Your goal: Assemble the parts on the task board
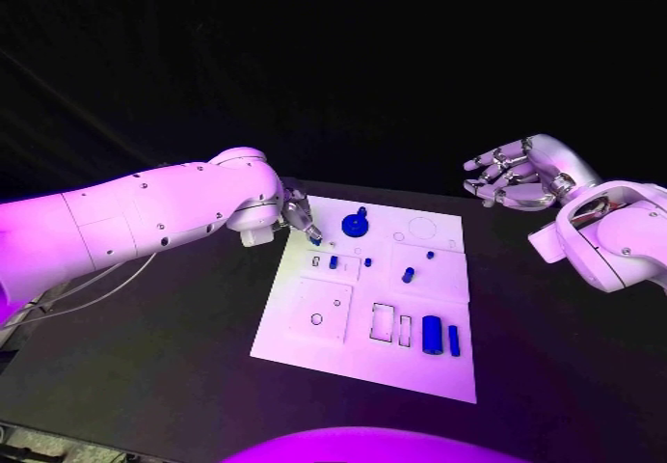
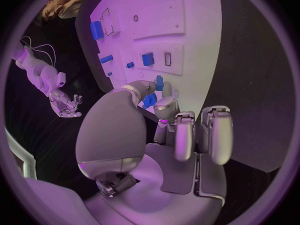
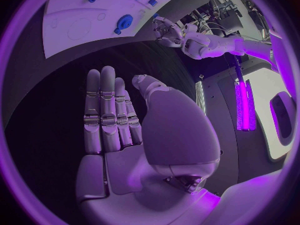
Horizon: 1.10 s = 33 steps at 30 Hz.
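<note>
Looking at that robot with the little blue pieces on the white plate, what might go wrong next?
The left hand seems to pinch a small blue part at the task board edge; it could slip out. Its fingers hang close to the round blue part and might knock it. The right hand is open, off to the side, so no help.

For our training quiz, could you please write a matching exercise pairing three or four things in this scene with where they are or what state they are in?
Things:
1. left hand
2. right hand
3. round blue part
4. large blue cylinder

Places or states:
A. lying near the task board's near edge
B. open, held off the board to one side
C. fingertips at the board's far corner
D. on the board's far part, close to the left hand

Pairs: 1-C, 2-B, 3-D, 4-A
</note>
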{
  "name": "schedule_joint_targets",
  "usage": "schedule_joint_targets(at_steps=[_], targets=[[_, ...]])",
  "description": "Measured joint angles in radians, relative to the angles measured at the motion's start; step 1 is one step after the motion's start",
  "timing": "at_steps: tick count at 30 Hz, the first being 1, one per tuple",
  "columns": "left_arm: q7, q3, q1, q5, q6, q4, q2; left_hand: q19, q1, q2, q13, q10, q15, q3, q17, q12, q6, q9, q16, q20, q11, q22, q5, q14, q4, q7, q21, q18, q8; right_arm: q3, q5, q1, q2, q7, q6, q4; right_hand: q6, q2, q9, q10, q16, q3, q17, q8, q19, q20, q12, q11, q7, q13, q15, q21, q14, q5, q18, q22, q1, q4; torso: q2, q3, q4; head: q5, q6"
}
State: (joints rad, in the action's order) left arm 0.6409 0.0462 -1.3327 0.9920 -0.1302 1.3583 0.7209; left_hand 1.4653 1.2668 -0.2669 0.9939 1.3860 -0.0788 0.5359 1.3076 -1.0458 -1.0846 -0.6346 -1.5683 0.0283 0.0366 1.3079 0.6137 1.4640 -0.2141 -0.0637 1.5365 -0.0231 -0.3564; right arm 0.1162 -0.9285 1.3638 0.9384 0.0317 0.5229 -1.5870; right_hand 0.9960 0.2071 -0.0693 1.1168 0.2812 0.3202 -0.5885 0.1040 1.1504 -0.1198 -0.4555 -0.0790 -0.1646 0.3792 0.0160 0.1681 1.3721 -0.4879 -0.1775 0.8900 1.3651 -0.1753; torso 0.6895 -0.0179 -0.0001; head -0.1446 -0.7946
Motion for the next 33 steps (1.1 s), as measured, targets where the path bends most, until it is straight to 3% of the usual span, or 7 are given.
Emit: schedule_joint_targets(at_steps=[6, 14, 16, 33], targets=[[0.017, 0.002, 0.022, 0.023, 0.023, 0.031, 0.015, 0.000, -0.010, -0.001, 0.002, 0.002, -0.003, 0.006, 0.000, -0.004, 0.000, -0.002, 0.000, 0.000, -0.001, 0.000, 0.009, 0.003, 0.006, 0.000, 0.000, 0.000, 0.000, 0.000, 0.000, 0.000, 0.000, 0.001, 0.001, 0.000, 0.001, 0.000, 0.000, 0.000, 0.000, 0.000, 0.000, 0.000, 0.000, 0.000, 0.000, 0.000, 0.001, 0.000, 0.000, 0.000, 0.000, 0.000, 0.000, 0.000, 0.000, 0.000, -0.001, -0.0005, 0.0002, 0.001, -0.003], [0.032, 0.002, 0.040, 0.042, 0.048, 0.052, 0.021, 0.000, -0.021, 0.001, 0.003, 0.009, -0.003, 0.007, 0.000, -0.004, -0.009, -0.006, 0.000, 0.000, -0.001, 0.000, 0.011, 0.003, 0.013, 0.002, 0.004, 0.000, -0.004, 0.000, 0.000, -0.001, 0.002, 0.002, 0.002, 0.000, 0.001, 0.000, 0.000, 0.000, 0.000, 0.000, 0.000, 0.000, 0.000, 0.000, 0.000, 0.000, 0.001, 0.000, 0.000, 0.000, 0.000, 0.000, 0.000, 0.000, 0.000, 0.000, -0.001, -0.0002, -0.0002, 0.001, -0.005], [0.034, 0.003, 0.042, 0.045, 0.054, 0.055, 0.021, 0.000, -0.032, -0.003, 0.003, 0.013, -0.003, 0.020, 0.000, -0.004, -0.011, -0.007, 0.000, 0.000, 0.002, 0.000, 0.011, 0.003, 0.034, 0.004, 0.004, 0.000, -0.004, 0.000, 0.000, -0.001, 0.002, 0.002, 0.002, -0.001, 0.001, 0.000, 0.000, 0.000, 0.000, 0.000, 0.000, 0.000, 0.000, 0.000, 0.000, 0.000, 0.001, 0.000, 0.000, 0.000, 0.000, 0.000, 0.000, 0.000, 0.000, 0.000, -0.001, 0.0000, -0.0004, 0.001, -0.005], [0.050, 0.002, 0.052, 0.084, 0.068, 0.076, 0.019, 0.000, -0.037, -0.005, -0.005, 0.017, -0.003, 0.022, 0.000, -0.004, -0.011, -0.013, 0.000, 0.000, -0.001, 0.000, 0.010, 0.003, 0.047, 0.004, 0.004, 0.000, -0.008, 0.001, 0.002, -0.002, 0.003, 0.004, 0.003, -0.001, 0.001, 0.000, 0.000, 0.000, 0.000, 0.000, 0.000, 0.000, 0.000, 0.000, 0.000, 0.000, 0.001, -0.001, 0.000, 0.000, 0.000, -0.004, 0.000, -0.001, 0.000, 0.000, 0.001, 0.0005, -0.0007, 0.000, -0.010]])
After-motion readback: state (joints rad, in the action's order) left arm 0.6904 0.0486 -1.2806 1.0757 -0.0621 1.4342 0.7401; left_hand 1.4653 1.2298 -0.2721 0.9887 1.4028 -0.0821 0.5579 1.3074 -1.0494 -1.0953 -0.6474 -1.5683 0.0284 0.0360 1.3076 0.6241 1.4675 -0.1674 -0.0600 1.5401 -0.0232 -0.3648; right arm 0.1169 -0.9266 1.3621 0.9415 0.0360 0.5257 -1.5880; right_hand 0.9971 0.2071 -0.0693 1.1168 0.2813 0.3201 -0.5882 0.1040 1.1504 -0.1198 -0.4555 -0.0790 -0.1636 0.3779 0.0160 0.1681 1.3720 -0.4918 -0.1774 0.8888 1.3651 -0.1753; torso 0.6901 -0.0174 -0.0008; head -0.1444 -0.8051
